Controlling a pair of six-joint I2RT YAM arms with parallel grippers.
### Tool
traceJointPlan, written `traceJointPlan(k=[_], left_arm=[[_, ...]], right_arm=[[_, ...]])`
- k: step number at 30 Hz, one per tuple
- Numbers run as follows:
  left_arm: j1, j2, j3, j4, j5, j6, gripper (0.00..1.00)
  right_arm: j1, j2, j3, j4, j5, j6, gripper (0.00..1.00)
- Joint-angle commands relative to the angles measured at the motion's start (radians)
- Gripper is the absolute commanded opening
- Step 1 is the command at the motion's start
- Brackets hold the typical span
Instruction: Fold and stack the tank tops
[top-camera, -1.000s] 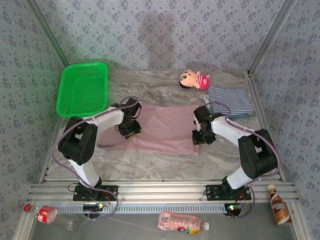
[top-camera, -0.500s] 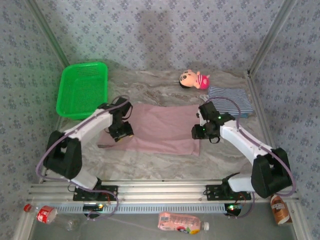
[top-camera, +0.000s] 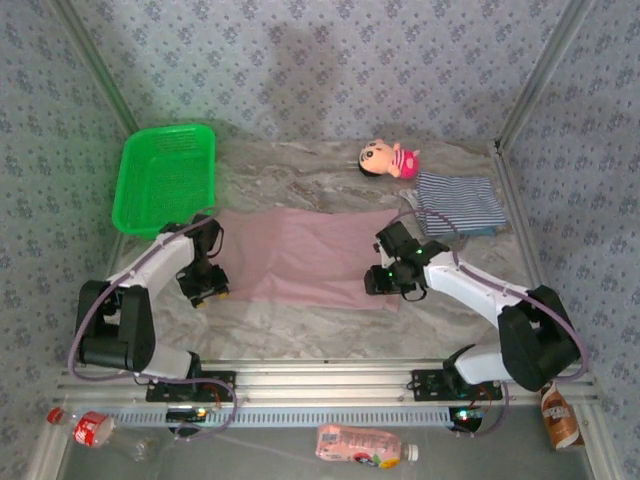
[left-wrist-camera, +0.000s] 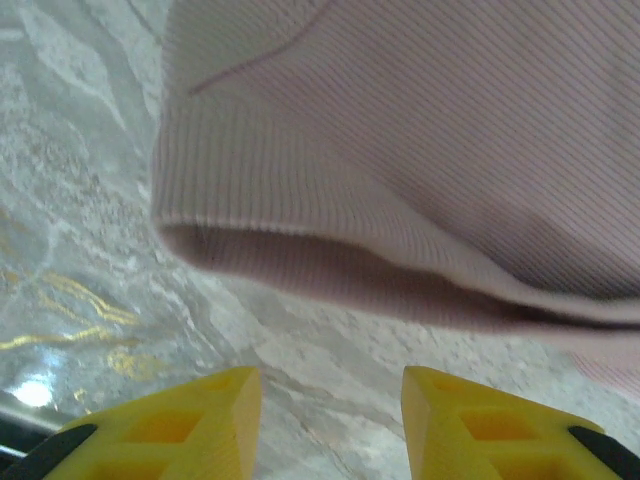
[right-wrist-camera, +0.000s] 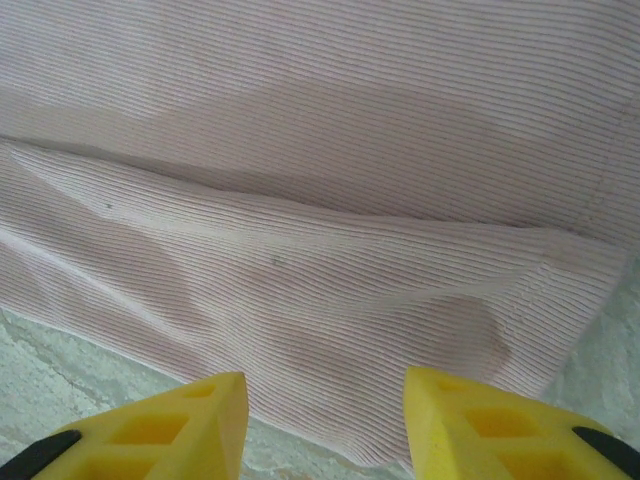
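Observation:
The mauve-pink tank top (top-camera: 300, 255) lies spread flat in the middle of the marble table (top-camera: 300, 325). My left gripper (top-camera: 205, 292) hangs just off its left near corner, open over bare marble. In the left wrist view the top's rolled left edge (left-wrist-camera: 300, 250) lies ahead of the open left gripper (left-wrist-camera: 330, 420). My right gripper (top-camera: 385, 280) is open above the top's right near edge (right-wrist-camera: 330, 300), and nothing sits between the yellow fingers of the right gripper (right-wrist-camera: 325, 425). The striped tank top (top-camera: 458, 203) lies folded at the back right, a teal edge (top-camera: 482, 232) showing beneath it.
A pink plush doll (top-camera: 388, 158) lies behind the striped top. A green basket (top-camera: 165, 175) stands at the back left. Bottles (top-camera: 365, 445) lie in front of the arm bases, below the table's near rail (top-camera: 320, 385). Patterned walls close in the sides.
The left gripper has slid left and nearer, off the pink top onto bare marble. The right gripper has moved a little left. Both stand a little wider.

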Motion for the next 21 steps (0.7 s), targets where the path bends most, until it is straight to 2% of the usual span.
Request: traceJointPlan(k=[1,14,21], left_arm=[[0.018,0.037,-0.003,0.053,-0.053,0.081,0.41],[0.096,0.173,0.089,0.139,-0.137,0.223,0.41],[0.113,0.230,0.165,0.137,-0.099,0.246,0.40]], right_arm=[[0.006,0.017,-0.024,0.023,0.009,0.030,0.47],[0.000,0.050,-0.058,0.033,0.047,0.034,0.47],[-0.001,0.058,-0.078,0.055,0.068,0.036,0.47]])
